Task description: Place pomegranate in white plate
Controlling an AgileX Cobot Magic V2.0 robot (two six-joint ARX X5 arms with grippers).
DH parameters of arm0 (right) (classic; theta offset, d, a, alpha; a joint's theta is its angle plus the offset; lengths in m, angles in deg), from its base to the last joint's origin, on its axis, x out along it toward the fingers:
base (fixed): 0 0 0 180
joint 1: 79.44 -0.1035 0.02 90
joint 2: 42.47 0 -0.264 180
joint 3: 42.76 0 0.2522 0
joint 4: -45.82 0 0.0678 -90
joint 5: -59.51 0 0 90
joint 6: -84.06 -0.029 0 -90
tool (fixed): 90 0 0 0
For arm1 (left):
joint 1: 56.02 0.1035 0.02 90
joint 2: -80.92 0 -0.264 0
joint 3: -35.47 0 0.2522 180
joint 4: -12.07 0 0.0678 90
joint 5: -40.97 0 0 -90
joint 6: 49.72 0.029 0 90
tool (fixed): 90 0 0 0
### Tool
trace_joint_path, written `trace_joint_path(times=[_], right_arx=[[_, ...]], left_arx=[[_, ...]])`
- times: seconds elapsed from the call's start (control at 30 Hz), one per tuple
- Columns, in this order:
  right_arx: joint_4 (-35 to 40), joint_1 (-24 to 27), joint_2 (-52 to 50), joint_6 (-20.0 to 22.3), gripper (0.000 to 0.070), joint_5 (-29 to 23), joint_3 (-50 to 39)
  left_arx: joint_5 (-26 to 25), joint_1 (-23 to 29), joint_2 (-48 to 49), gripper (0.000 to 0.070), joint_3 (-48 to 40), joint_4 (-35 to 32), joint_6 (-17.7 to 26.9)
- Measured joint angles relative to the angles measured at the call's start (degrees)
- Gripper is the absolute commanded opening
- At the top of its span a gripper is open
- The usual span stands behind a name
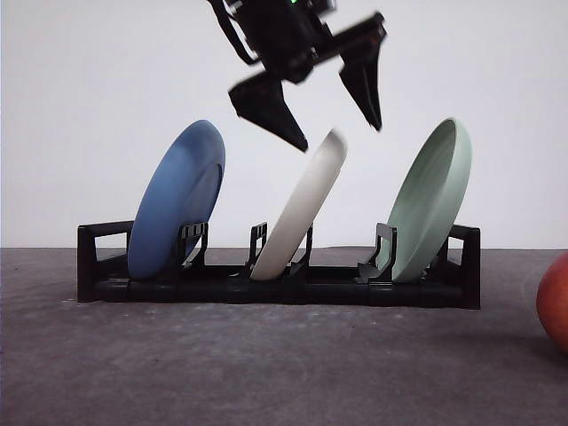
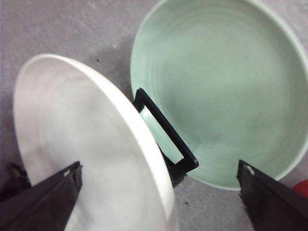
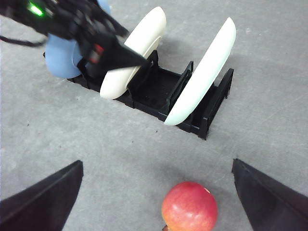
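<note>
Lying between the right gripper's [image 3: 156,192] spread jaws: the pomegranate [image 3: 189,207].

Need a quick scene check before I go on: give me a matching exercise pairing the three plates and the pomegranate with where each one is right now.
Things:
1. blue plate
2. white plate
3. pale green plate
4. pomegranate

Places:
A. on the table, outside the rack, to its right in the front view
B. middle slot of the rack, under the open left gripper
C. left end slot of the rack
D. right end slot of the rack

Pairs: 1-C, 2-B, 3-D, 4-A
</note>
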Motion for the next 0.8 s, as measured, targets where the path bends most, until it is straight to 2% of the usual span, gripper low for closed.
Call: trace_joint_path(times=[0.13, 0.17, 0.3, 0.57, 0.8], right_arx=[[0.0, -0.26, 0.0, 0.0, 0.063, 0.0, 0.0], [0.0, -0.26, 0.0, 0.0, 0.063, 0.0, 0.0], [0.0, -0.28, 0.0, 0.0, 0.063, 0.0, 0.0], [-0.02, -0.28, 0.0, 0.0, 0.063, 0.0, 0.0], [-0.04, -0.28, 0.0, 0.0, 0.063, 0.0, 0.0]], left_arx=[[0.44, -0.57, -1.4, 0.0542, 0.0, -0.5, 0.15], [0.46, -0.71, -1.44, 0.051, 0.0, -0.55, 0.17], [0.52, -0.98, -1.44, 0.0292, 0.0, -0.57, 0.17], [0.59, -1.03, -1.44, 0.0005, 0.0, -0.16, 0.15], [0.85, -1.03, -1.23, 0.0003, 0.0, 0.28, -0.04]])
